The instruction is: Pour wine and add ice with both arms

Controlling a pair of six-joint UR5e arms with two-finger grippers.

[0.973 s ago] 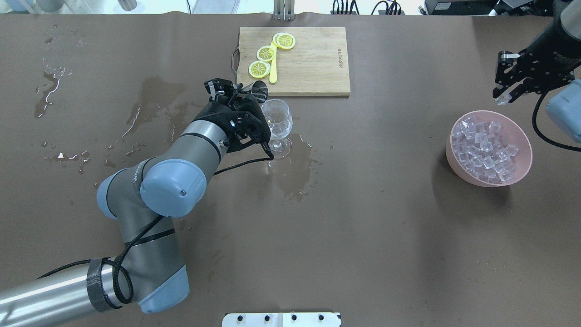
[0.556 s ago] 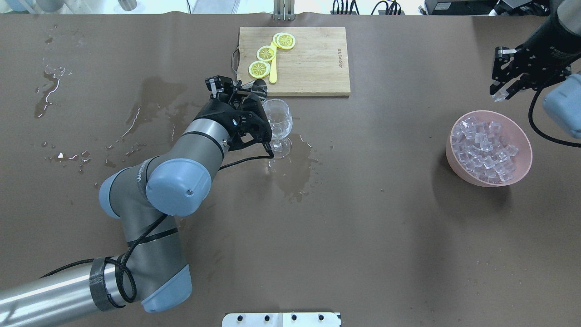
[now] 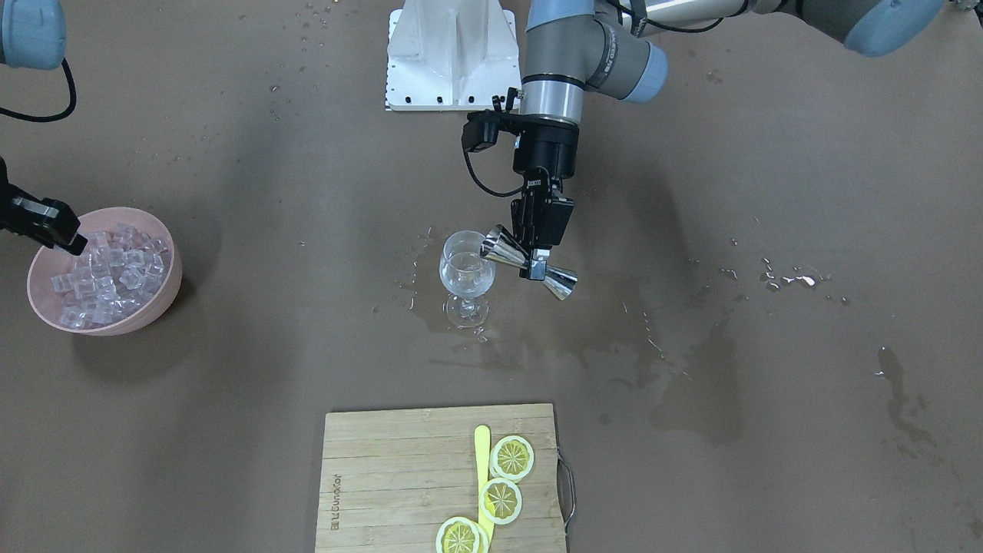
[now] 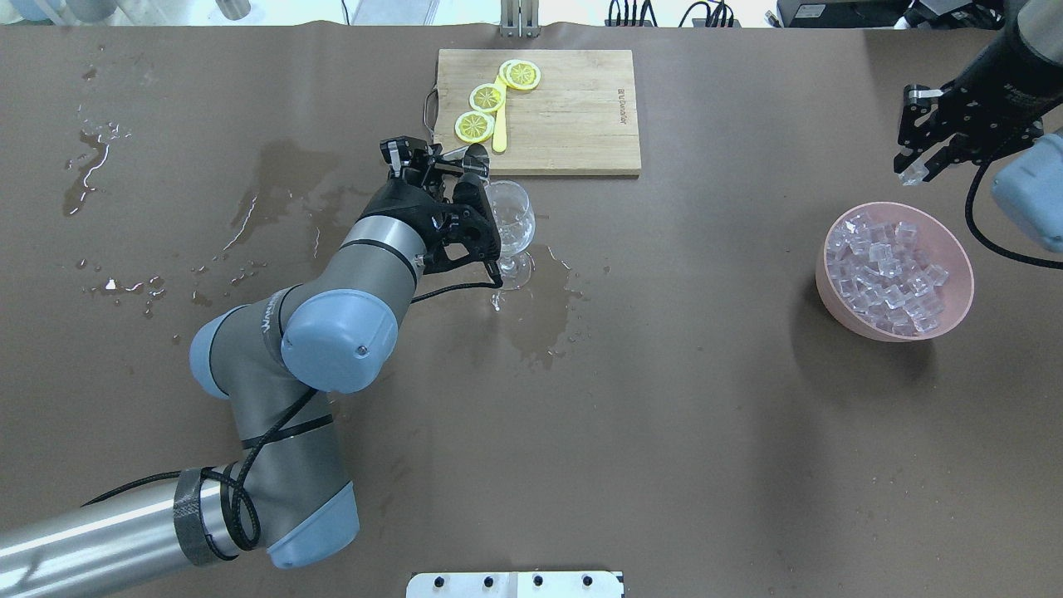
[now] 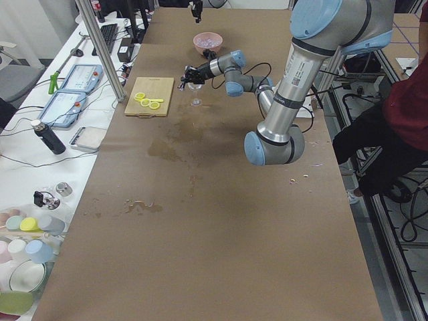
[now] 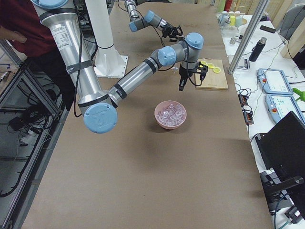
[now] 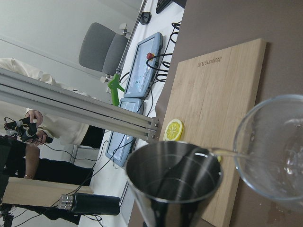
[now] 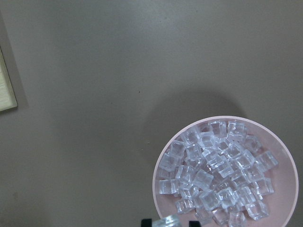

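My left gripper is shut on a steel jigger, tipped with its mouth at the rim of the stemmed glass. In the left wrist view a thin clear stream of wine runs from the jigger into the glass. My right gripper is shut on one ice cube, above and beyond the pink bowl full of ice. The cube shows at the bottom of the right wrist view, beside the bowl.
A bamboo cutting board with four lemon slices and a yellow knife lies just beyond the glass. Wet patches spread around the glass and to the table's left. The white mounting base is at the robot's edge.
My left arm has swung slightly right and kept the jigger at the rim of the glass. My right gripper has moved a little farther from the bowl with the cube still in it.
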